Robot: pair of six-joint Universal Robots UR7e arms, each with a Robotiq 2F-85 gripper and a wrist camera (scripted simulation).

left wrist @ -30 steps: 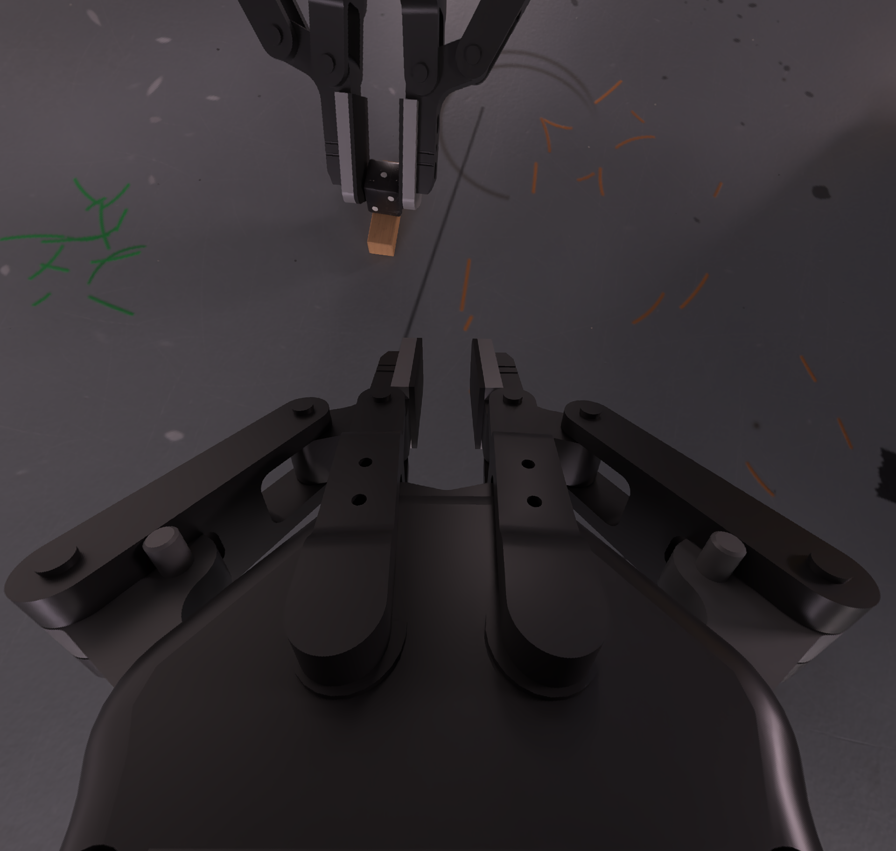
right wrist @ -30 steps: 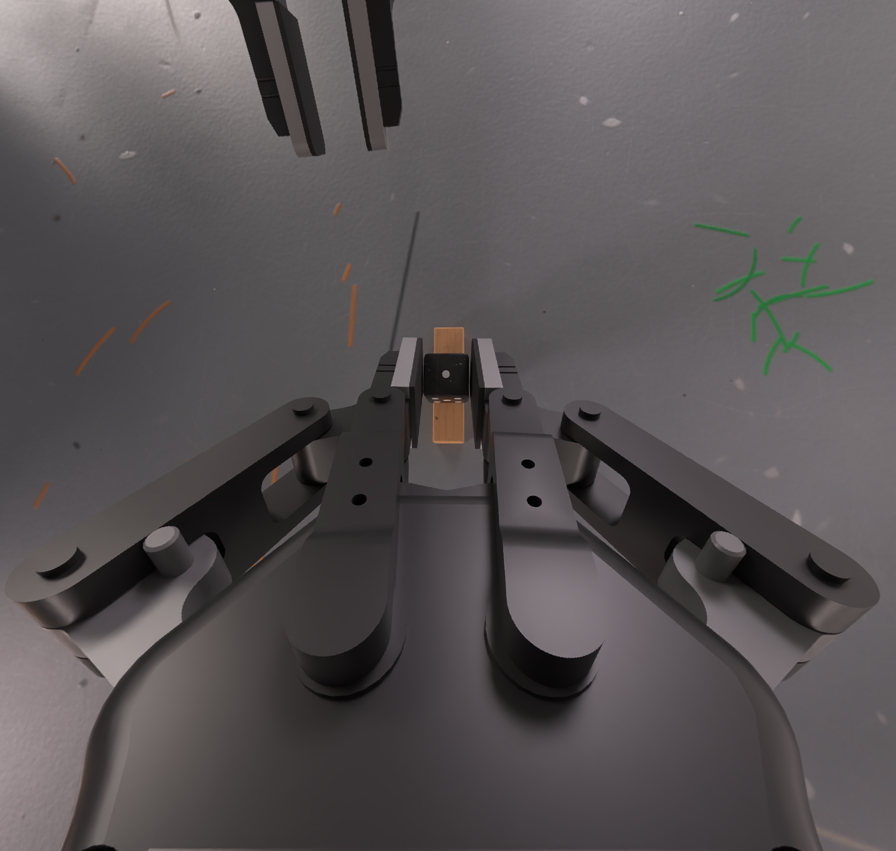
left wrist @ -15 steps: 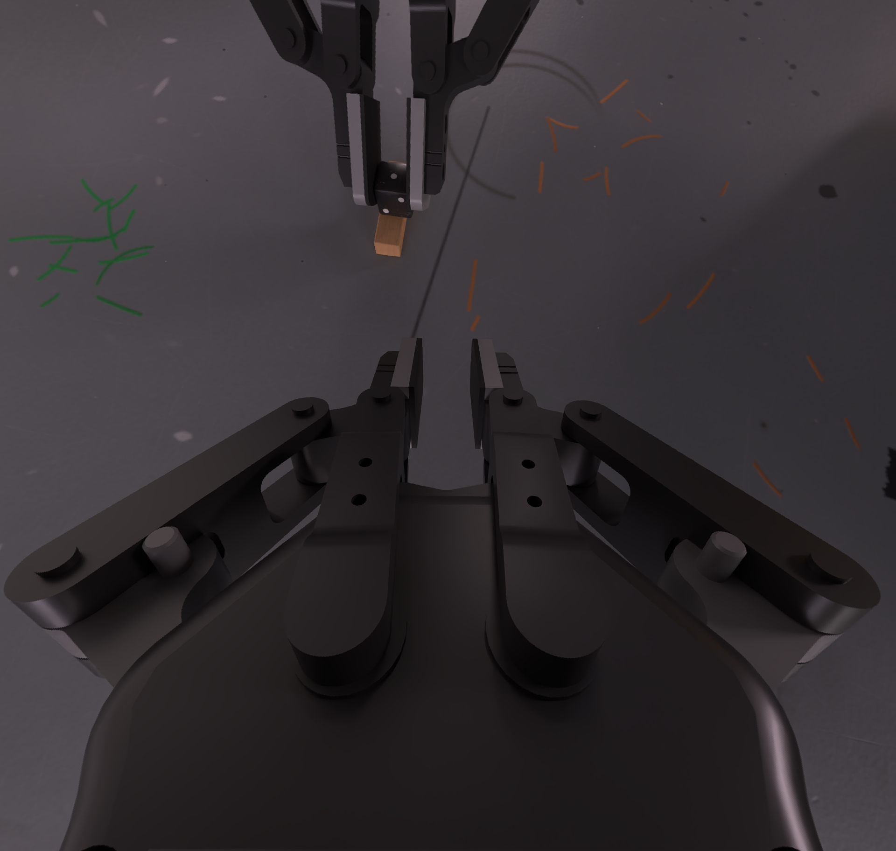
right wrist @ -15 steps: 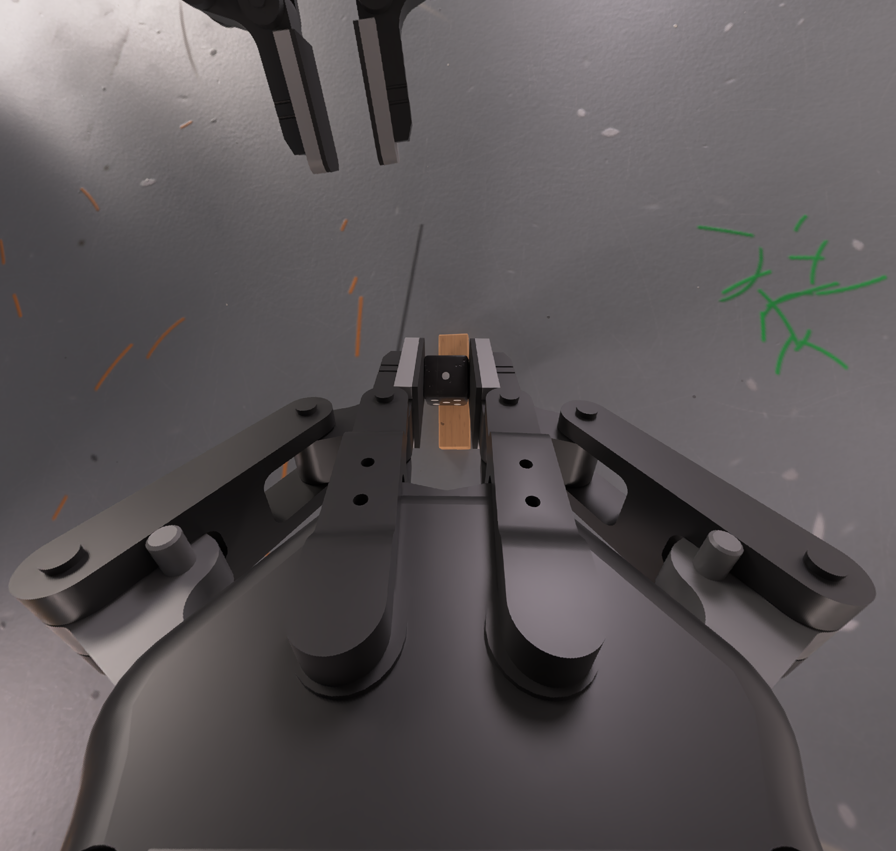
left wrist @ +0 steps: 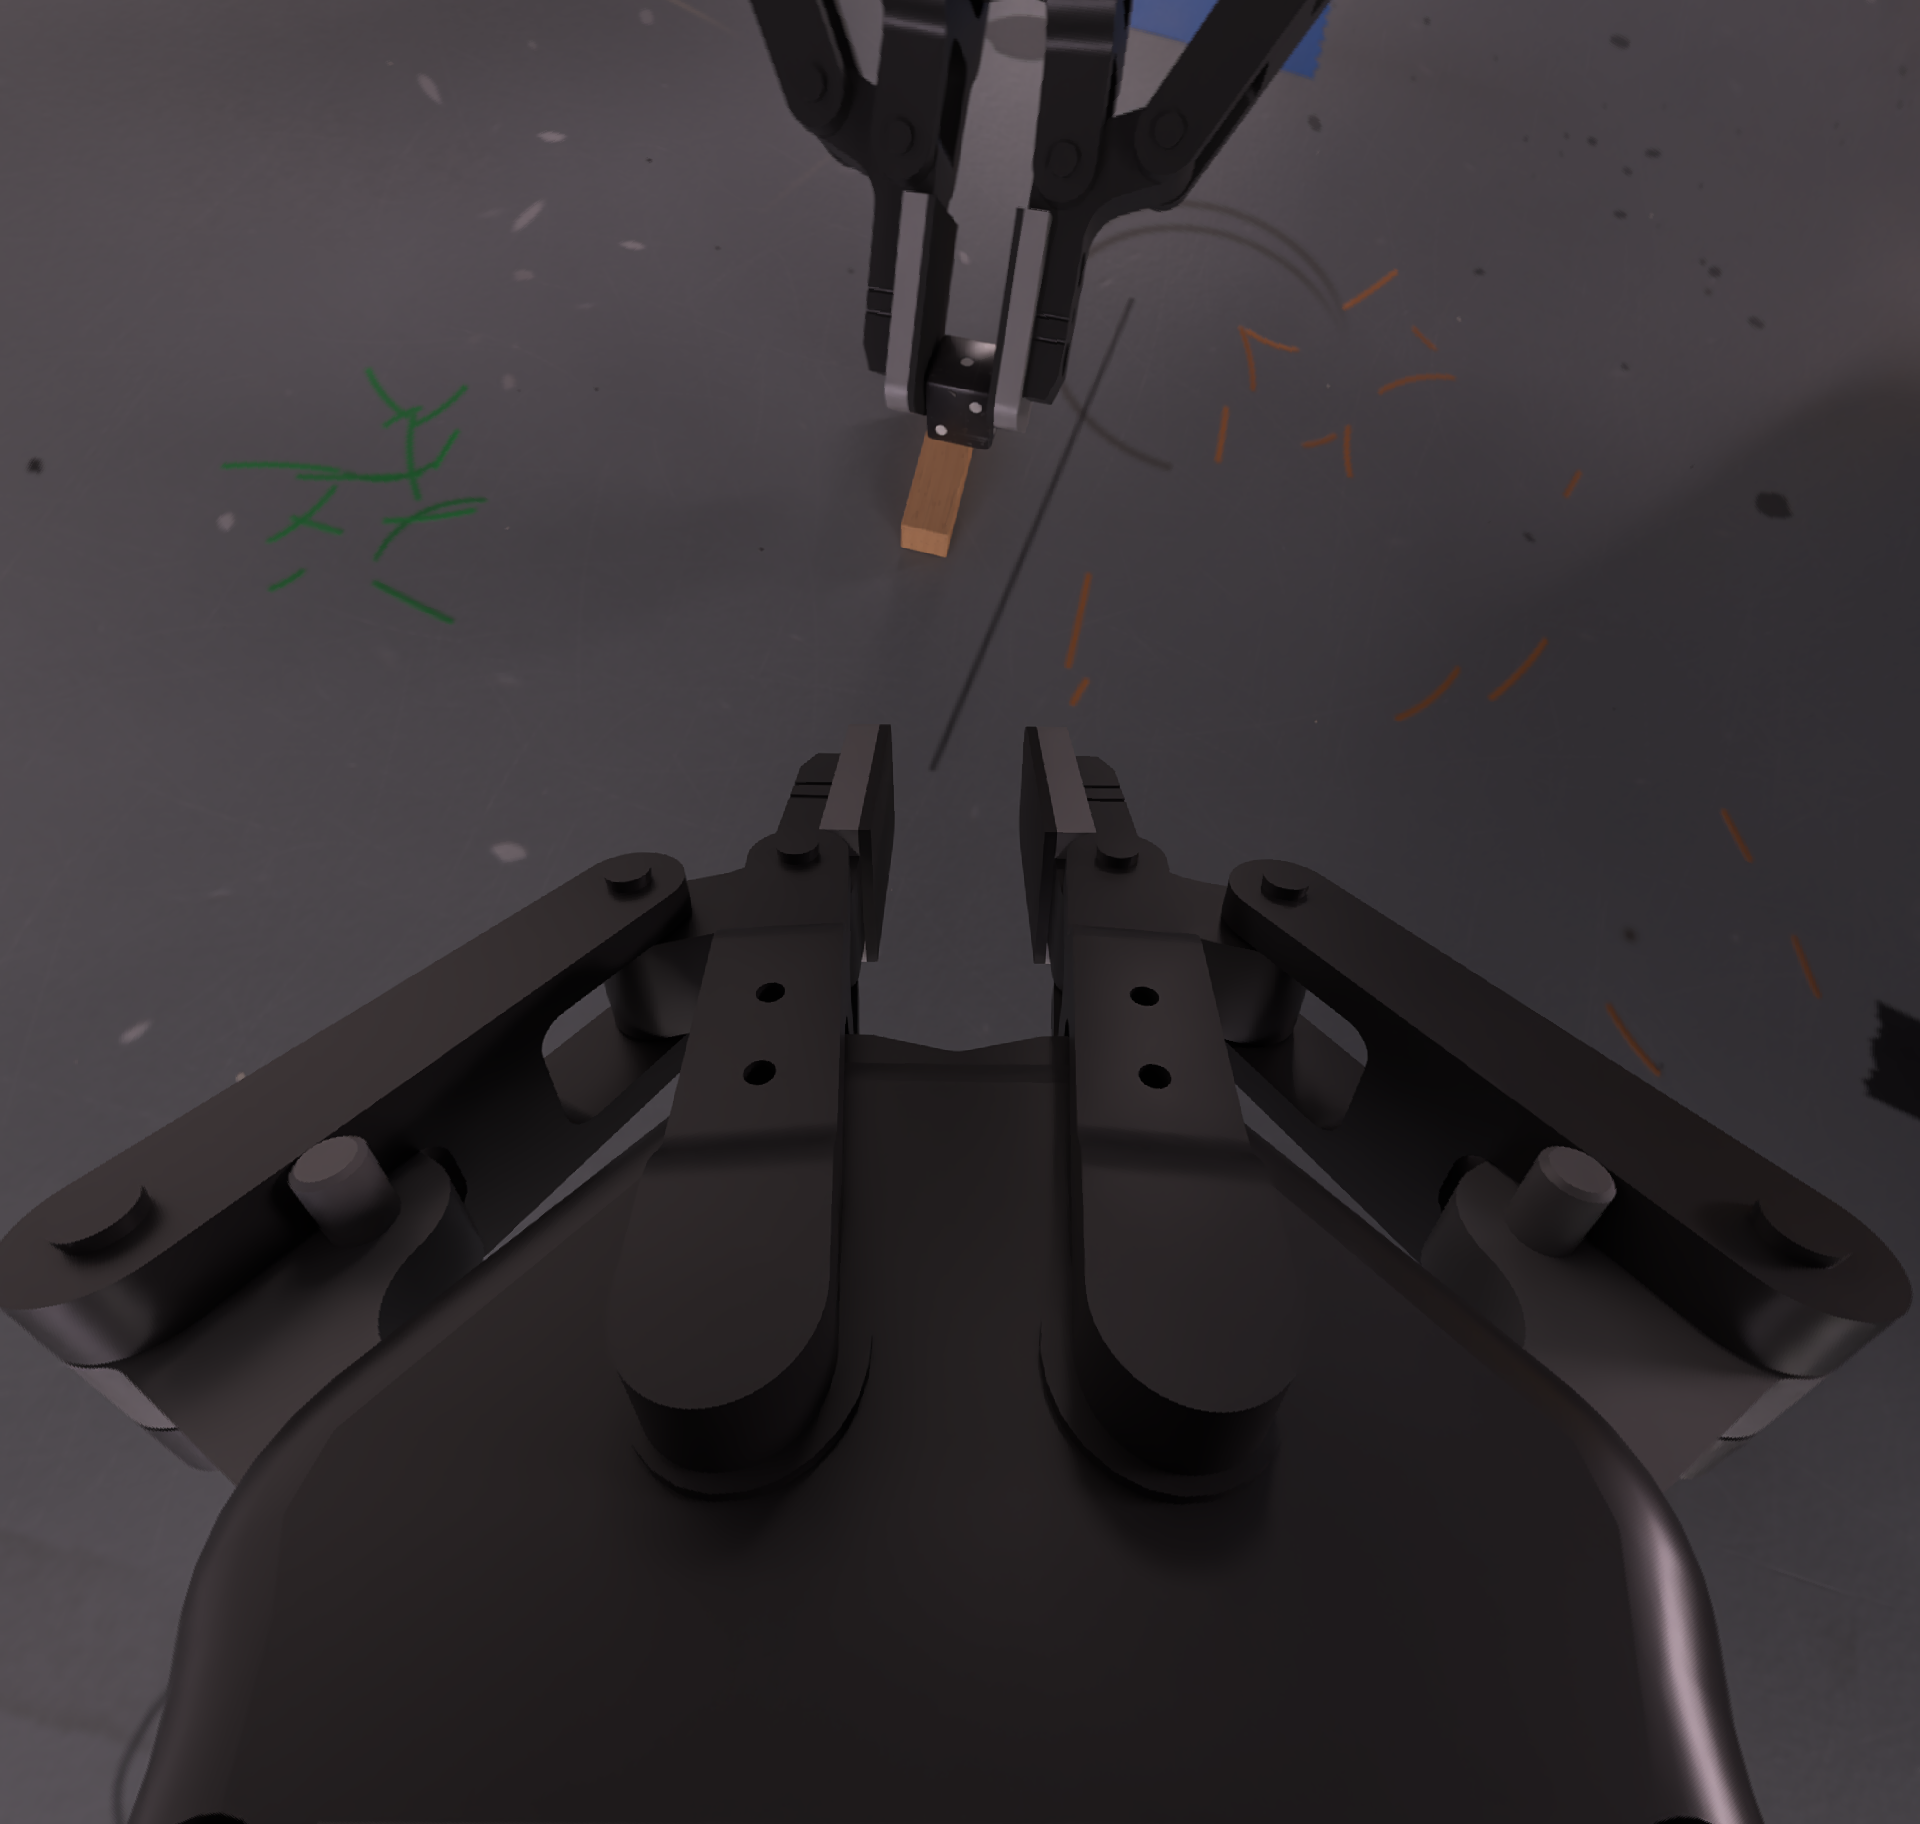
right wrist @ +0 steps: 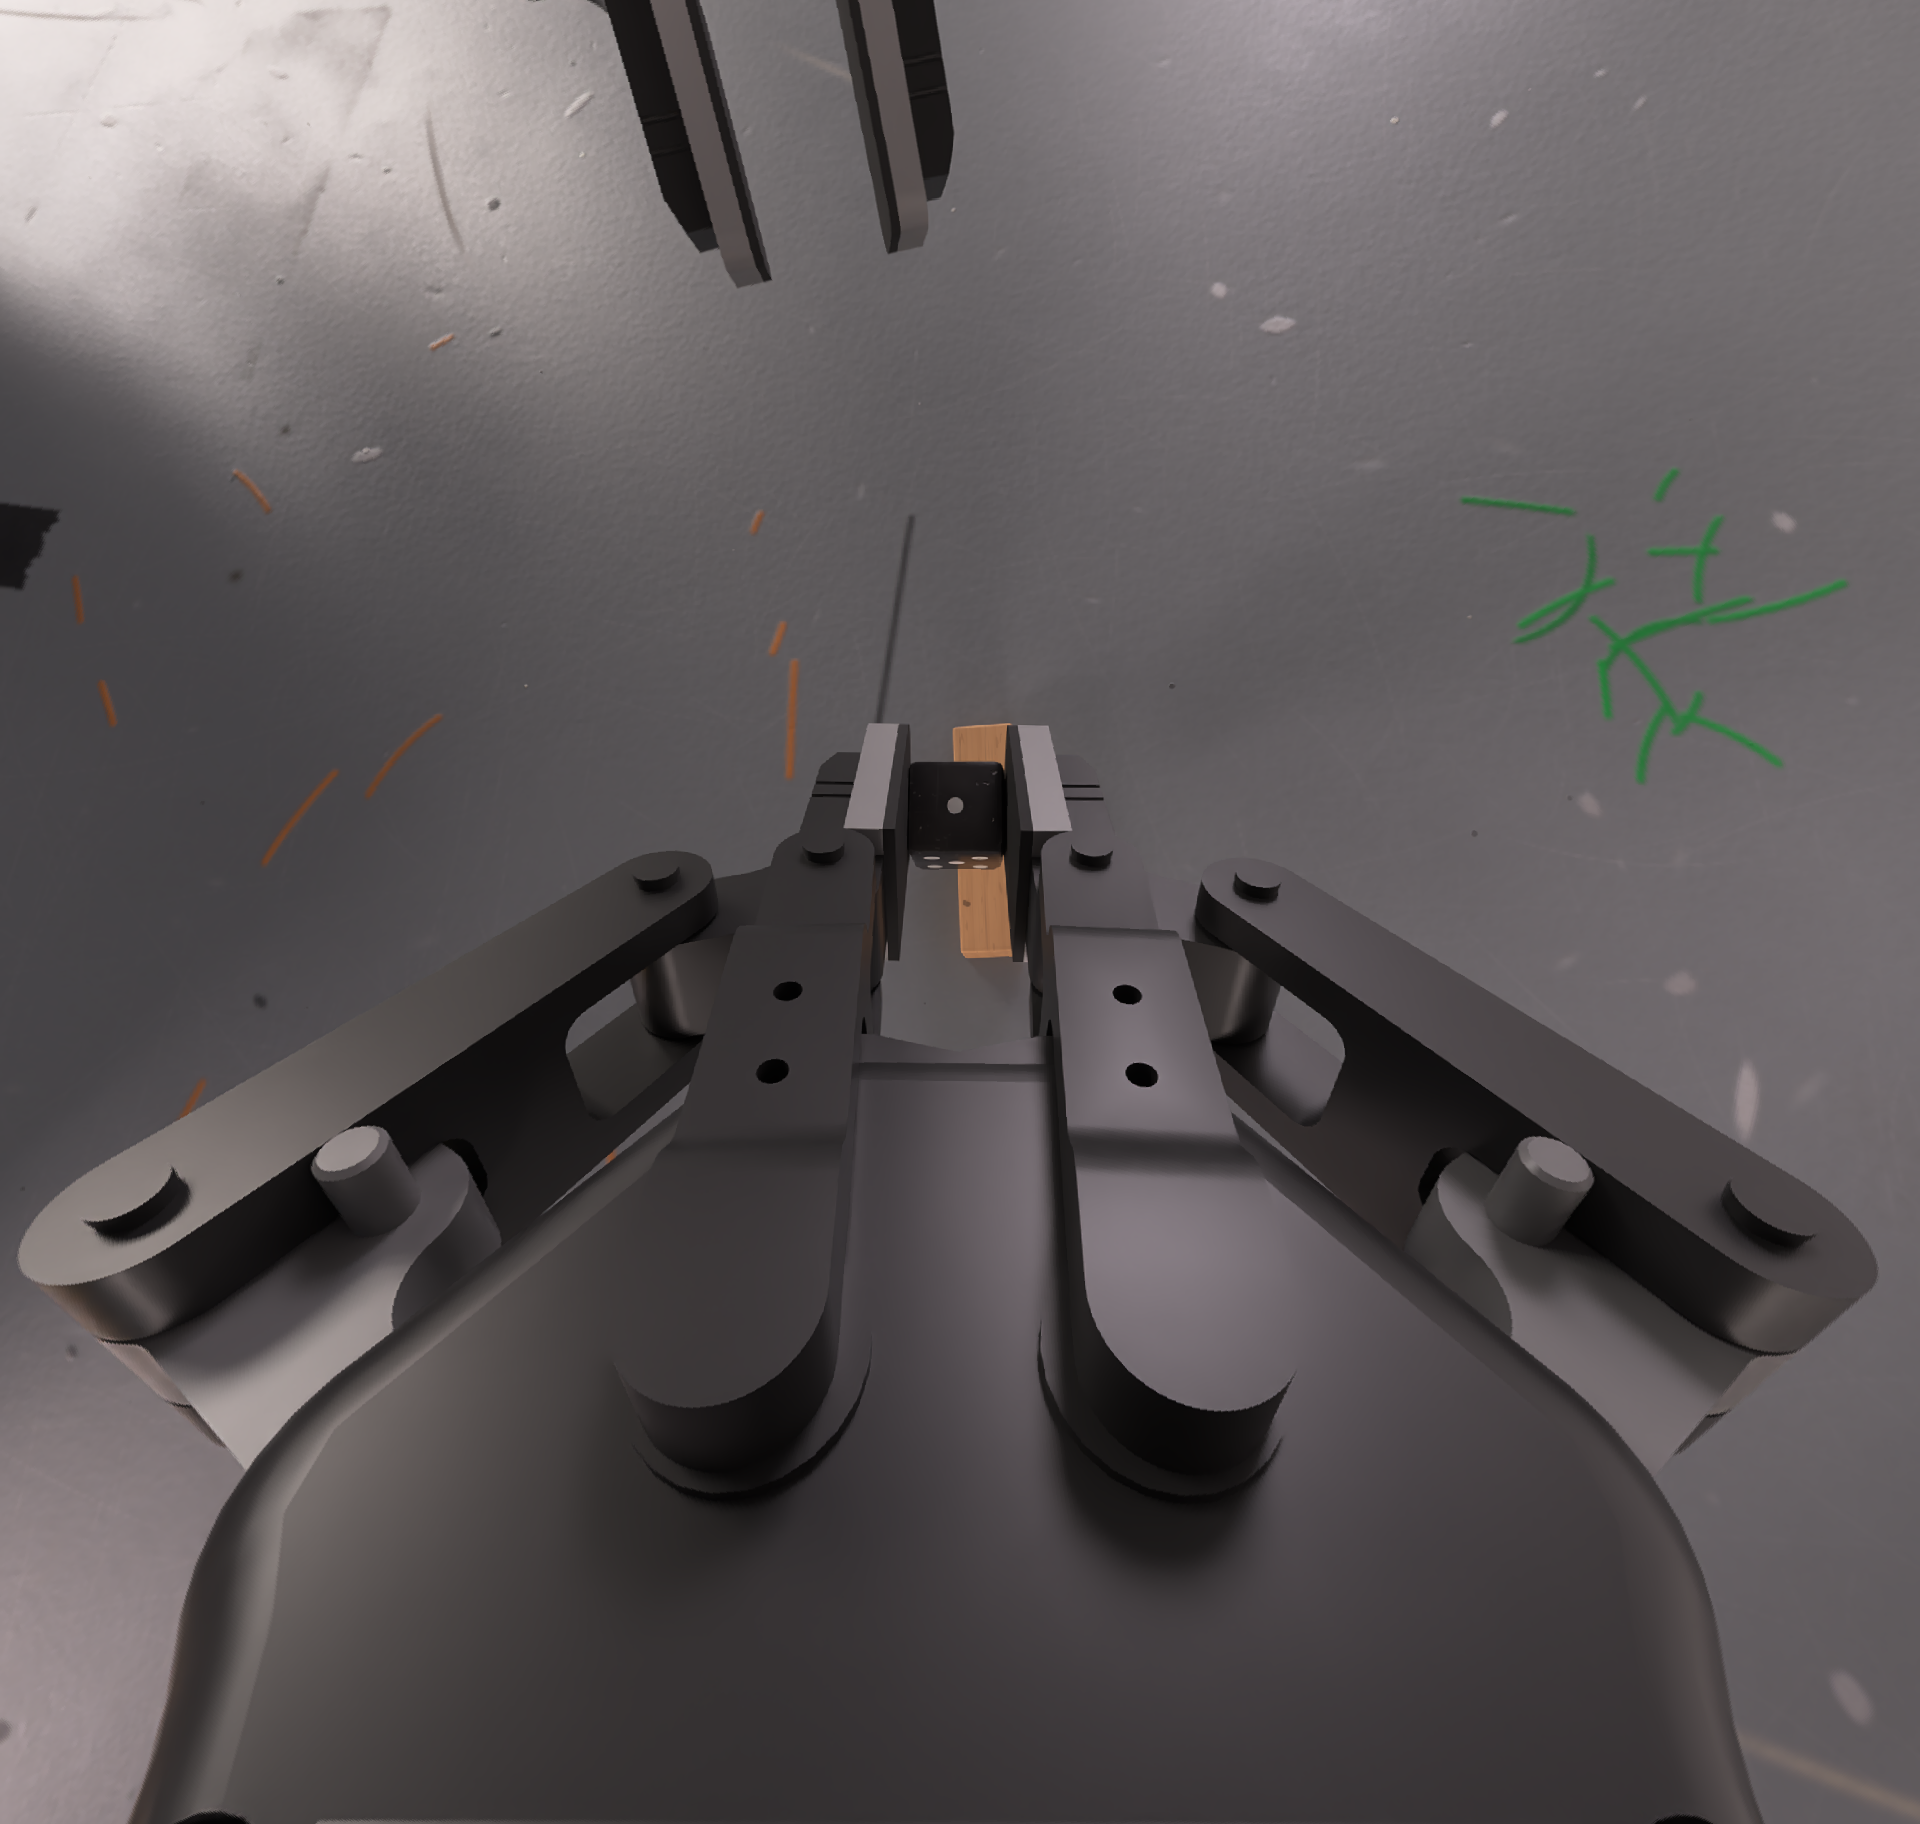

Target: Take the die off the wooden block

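Note:
My right gripper is shut on the black die with white pips. It holds the die over the small wooden block, which lies flat on the grey table just below and slightly to the right. In the left wrist view the right gripper hangs fingers-down with the die above the far end of the block; no gap shows between them. My left gripper is open and empty, well short of the block. It also shows at the top of the right wrist view.
The grey table carries green scribbles to the right of the block in the right wrist view, orange dashes to the left, and a thin dark line. A blue patch lies behind the right gripper.
My right gripper has risen slightly with the die; the block looks smaller and sits a bit to the right under it. The left gripper has drifted sideways and stays open.

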